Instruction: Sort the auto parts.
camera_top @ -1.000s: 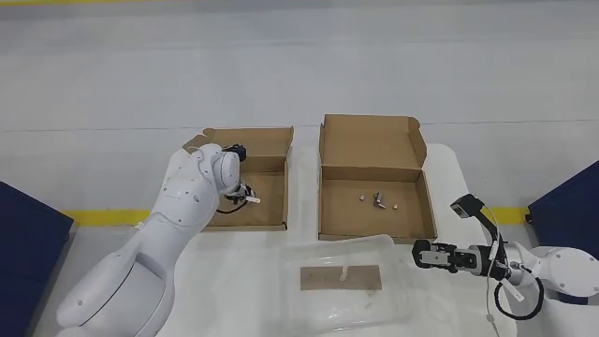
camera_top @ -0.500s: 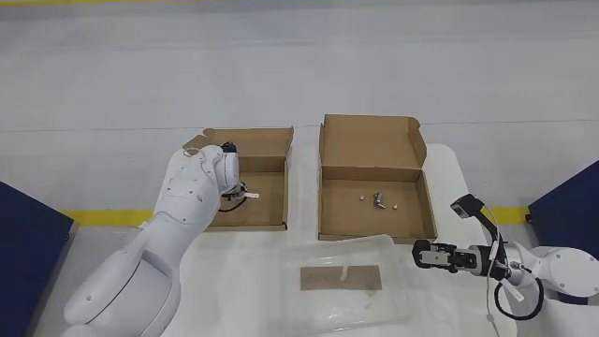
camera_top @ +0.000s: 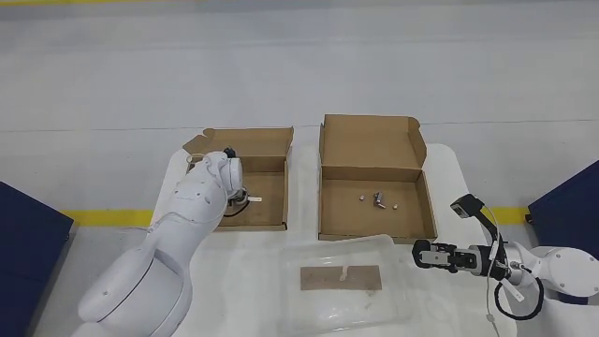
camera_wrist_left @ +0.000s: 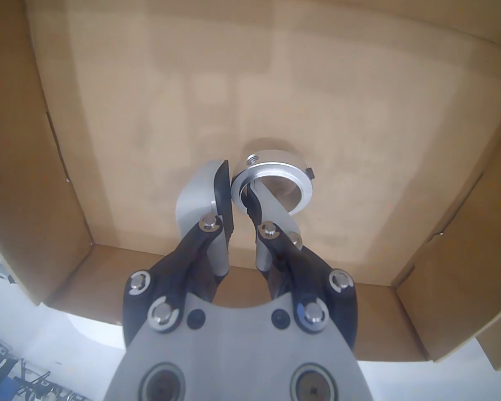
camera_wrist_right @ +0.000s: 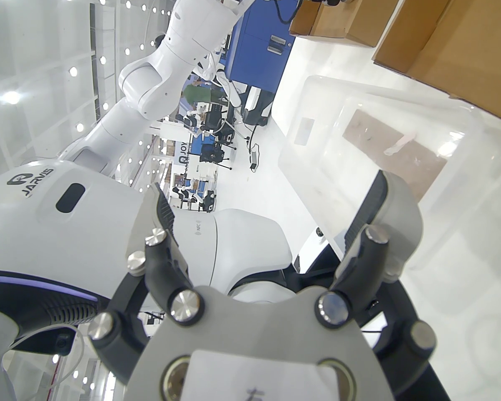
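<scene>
The metal ring [camera_wrist_left: 273,177] is hanging inside the left cardboard box [camera_wrist_left: 275,64], low over the middle of its bare floor; whether it is touching the cardboard cannot be told. It is a silver collar with 1 threaded hole in its rim and 1 small dark screw on its side, and it is carrying no readable marking. The left gripper [camera_wrist_left: 237,194] is pinching the ring's wall, with 1 finger pressing from outside and the other reaching through the opening. The box's walls and raised flaps are closing in around the gripper on every side.

Seen from the top, the left cardboard box [camera_top: 267,197] is standing on the white table [camera_top: 243,271], and a second cardboard box [camera_top: 346,217] is sitting just beside it on the robot's right. 3 small parts [camera_top: 378,198] are lying near that second box's centre.

A clear plastic bin [camera_top: 292,248] is sitting near the left cardboard box, off its near right corner. A brown card [camera_top: 341,278] with a pale strip of tape is lying in the bin. A small paper label [camera_wrist_right: 302,131] is showing on the bin's wall, its print too faint to read.

The right gripper [camera_wrist_right: 271,187] is hovering well apart from the left cardboard box, past the bin, with its fingers spread wide and holding nothing.
</scene>
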### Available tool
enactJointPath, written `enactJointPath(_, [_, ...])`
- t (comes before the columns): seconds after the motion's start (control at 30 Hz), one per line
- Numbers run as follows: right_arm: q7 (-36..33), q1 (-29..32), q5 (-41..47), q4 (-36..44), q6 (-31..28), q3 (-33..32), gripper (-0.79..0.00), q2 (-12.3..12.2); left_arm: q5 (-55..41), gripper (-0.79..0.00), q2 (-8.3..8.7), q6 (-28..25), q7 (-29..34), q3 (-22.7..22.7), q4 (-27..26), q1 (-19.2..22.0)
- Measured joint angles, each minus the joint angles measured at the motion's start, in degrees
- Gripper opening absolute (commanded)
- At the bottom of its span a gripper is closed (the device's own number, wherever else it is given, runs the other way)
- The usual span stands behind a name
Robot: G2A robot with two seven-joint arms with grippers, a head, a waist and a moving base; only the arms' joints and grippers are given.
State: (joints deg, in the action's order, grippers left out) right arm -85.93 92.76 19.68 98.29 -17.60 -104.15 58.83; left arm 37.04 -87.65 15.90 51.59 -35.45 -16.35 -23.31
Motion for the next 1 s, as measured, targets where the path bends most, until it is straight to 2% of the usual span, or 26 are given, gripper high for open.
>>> enactJointPath(0.3, [0.00, 0.00, 0.00, 0.00, 0.00, 0.00, 0.000, 0.00, -0.33, -0.785, -1.23, -0.73, -0.38, -0.42, 2.74, 0.66])
enactJointPath(0.37, [0.00, 0.00, 0.00, 0.00, 0.00, 0.00, 0.000, 0.00, -0.38, -0.767, -1.43, -0.91, -0.47, -0.54, 3.17, 0.73])
enactJointPath(0.53, [0.00, 0.00, 0.00, 0.00, 0.00, 0.00, 0.000, 0.00, -0.54, -0.659, -1.78, -1.35, -0.60, -0.87, 4.01, 1.00])
enactJointPath(0.57, [0.00, 0.00, 0.00, 0.00, 0.00, 0.00, 0.000, 0.00, -0.54, -0.656, -1.82, -1.43, -0.64, -0.92, 4.15, 1.07])
enactJointPath(0.63, [0.00, 0.00, 0.00, 0.00, 0.00, 0.00, 0.000, 0.00, -0.51, -0.711, -1.92, -1.61, -0.72, -1.05, 4.43, 1.22])
enactJointPath(0.73, [0.00, 0.00, 0.00, 0.00, 0.00, 0.00, 0.000, 0.00, -0.31, -0.705, -2.02, -1.87, -0.83, -1.16, 4.70, 1.32])
enactJointPath(0.87, [0.00, 0.00, 0.00, 0.00, 0.00, 0.00, 0.000, 0.00, -0.81, -0.413, -1.95, -2.72, -1.45, -1.75, 5.19, 1.47])
enactJointPath(0.9, [0.00, 0.00, 0.00, 0.00, 0.00, 0.00, 0.000, 0.00, -1.16, -0.286, -1.85, -3.24, -1.72, -2.05, 5.36, 1.57])
enactJointPath(0.93, [0.00, 0.00, 0.00, 0.00, 0.00, 0.00, 0.000, 0.00, -1.40, -0.108, -1.75, -3.71, -1.94, -2.27, 5.48, 1.67])
enactJointPath(0.97, [0.00, 0.00, 0.00, 0.00, 0.00, 0.00, 0.000, 0.00, -1.53, 0.000, -1.64, -4.10, -2.28, -2.45, 5.60, 1.74])
enactJointPath(1.0, [0.00, 0.00, 0.00, 0.00, 0.00, 0.00, 0.000, 0.00, -1.50, 0.000, -1.50, -4.35, -2.93, -2.60, 5.69, 1.77])
